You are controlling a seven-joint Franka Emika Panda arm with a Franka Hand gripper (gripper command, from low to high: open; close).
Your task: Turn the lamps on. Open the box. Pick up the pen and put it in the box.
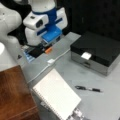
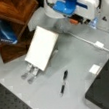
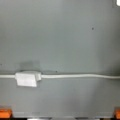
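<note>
You have a grey table [image 1: 105,100] carrying everything. On it the box [image 1: 96,51] sits shut at a front view's right, its white tag [image 1: 86,55] facing forward. The pen [image 1: 88,88] lies flat just below it, apart from the notebook [image 1: 56,96]. A white cable [image 3: 80,76] with an inline switch [image 3: 26,78] crosses the surface.

Soft, even, rather dim light, heavy blur throughout (faint shadows only), no glare.
</note>
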